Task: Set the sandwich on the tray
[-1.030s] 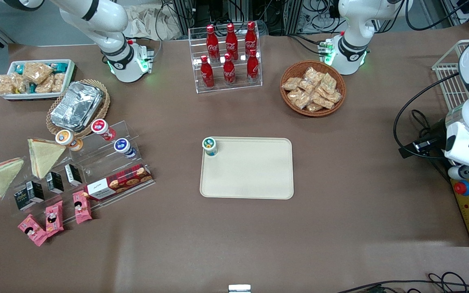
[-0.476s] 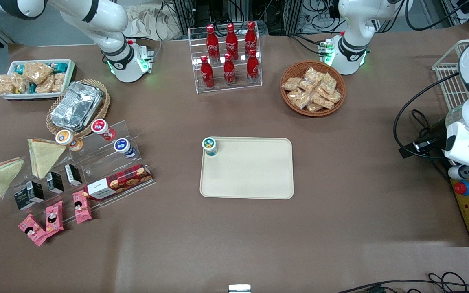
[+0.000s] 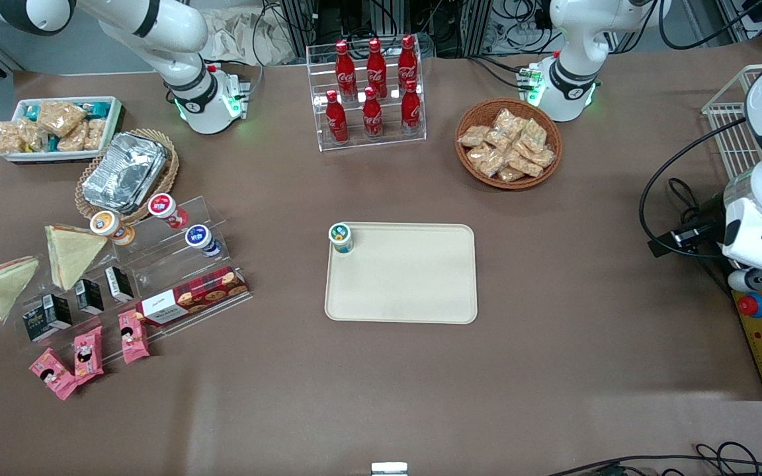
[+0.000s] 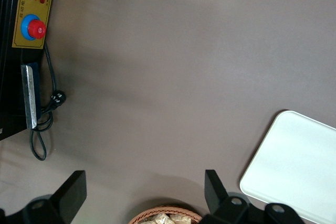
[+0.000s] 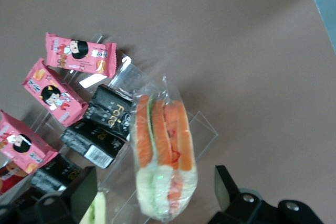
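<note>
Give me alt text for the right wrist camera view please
The gripper hangs open above the wrapped sandwich, one finger to each side, not touching. Black cartons and pink snack packets lie beside it on a clear plastic rack.

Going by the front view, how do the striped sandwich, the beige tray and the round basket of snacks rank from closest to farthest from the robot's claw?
The gripper is open, well above the sandwich.
1. Sandwich: directly under the gripper, at the working arm's end of the table.
2. Tray: mid-table.
3. Basket: toward the parked arm's end, farther from the front camera than the tray.
</note>
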Tool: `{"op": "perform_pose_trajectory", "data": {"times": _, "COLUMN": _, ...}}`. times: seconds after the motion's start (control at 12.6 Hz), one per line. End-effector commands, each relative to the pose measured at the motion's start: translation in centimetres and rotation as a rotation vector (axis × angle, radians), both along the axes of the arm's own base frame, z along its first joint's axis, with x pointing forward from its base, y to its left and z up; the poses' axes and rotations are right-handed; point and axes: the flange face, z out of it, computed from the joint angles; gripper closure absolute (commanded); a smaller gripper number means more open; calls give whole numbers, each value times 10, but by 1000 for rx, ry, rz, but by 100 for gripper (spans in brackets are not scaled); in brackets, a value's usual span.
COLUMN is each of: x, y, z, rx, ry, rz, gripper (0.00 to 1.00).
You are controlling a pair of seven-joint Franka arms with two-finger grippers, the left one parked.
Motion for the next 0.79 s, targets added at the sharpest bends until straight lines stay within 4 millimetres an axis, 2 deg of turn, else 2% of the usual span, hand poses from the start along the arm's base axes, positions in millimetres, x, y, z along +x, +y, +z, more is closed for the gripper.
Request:
{"op": "perform_pose_trajectory", "data": {"times": 0.0, "x": 3, "y": -9, "z": -10, "rx": 19, "ry": -23, "rz": 7, "gripper": 1}}
{"op": "perform_pose_trajectory", "data": {"times": 0.48, "x": 7, "y": -7, "z": -26, "rx": 53, "ry": -32, "rz": -12, "gripper": 1}}
{"op": "perform_pose_trajectory", "data": {"times": 0.63, "x": 7, "y": -9, "z": -31, "rx": 49, "ry": -34, "rz": -15, "gripper": 3}}
{"op": "perform_pose_trajectory", "data": {"times": 0.71, "x": 7, "y": -9, "z": -33, "rx": 49, "ry": -33, "rz": -14, "gripper": 7}}
